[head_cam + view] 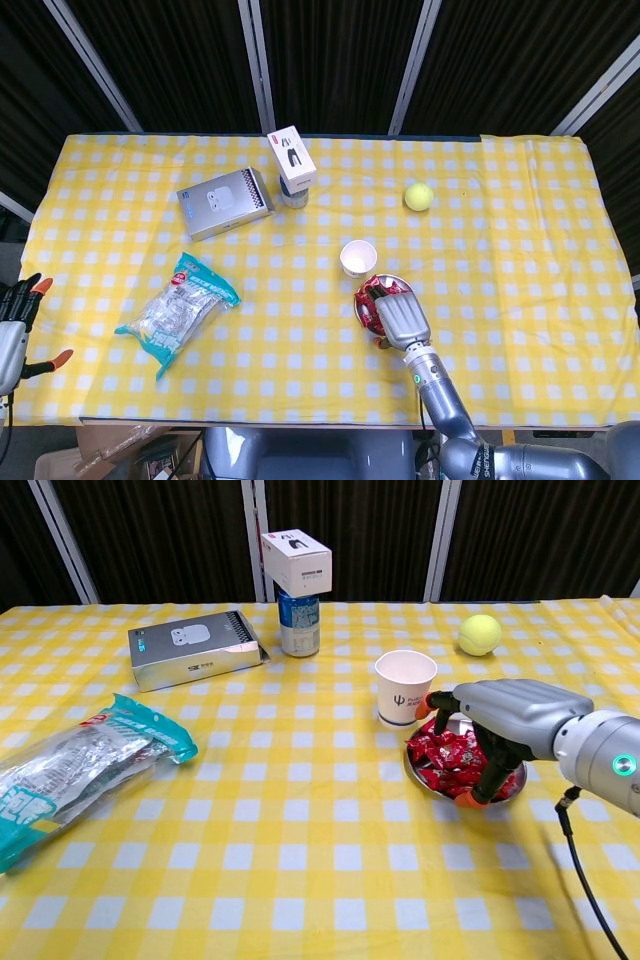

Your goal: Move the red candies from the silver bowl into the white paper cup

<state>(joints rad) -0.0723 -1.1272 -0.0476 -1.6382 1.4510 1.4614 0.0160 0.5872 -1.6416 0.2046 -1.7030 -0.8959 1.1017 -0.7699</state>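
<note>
right hand [497,723] over red candies [448,757], silver bowl [426,777]

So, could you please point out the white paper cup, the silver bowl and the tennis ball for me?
white paper cup [404,694]: chest view, front wall near the logo.
silver bowl [412,771]: chest view, bare left rim.
tennis ball [480,635]: chest view, centre of the ball.

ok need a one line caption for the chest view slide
Right hand reaches down into the silver bowl of red candies, beside the white paper cup.
</note>
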